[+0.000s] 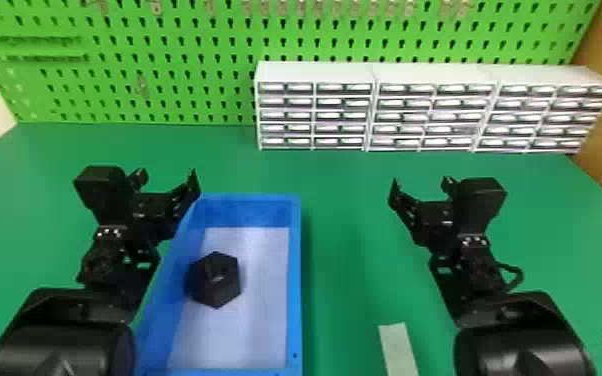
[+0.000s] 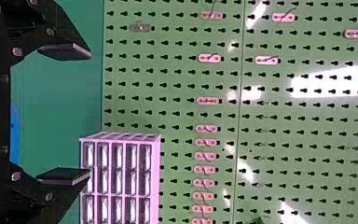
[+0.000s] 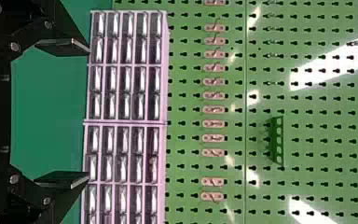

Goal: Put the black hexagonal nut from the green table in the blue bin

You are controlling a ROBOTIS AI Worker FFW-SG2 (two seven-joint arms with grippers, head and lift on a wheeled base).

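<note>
Since the nut (image 1: 217, 282) is contained in the blue bin (image 1: 295, 275), placing seems completed, and left gripper (image 2: 91, 114) and right gripper (image 3: 89, 114), jaws apart, need not be moved.

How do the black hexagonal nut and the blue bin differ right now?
The hexagonal nut is black, the blue bin blue. The nut is a compact six-sided piece; the bin is a far larger, open-topped rectangular box. The nut lies inside the bin, the bin on the green table. Both are unheld.
</note>
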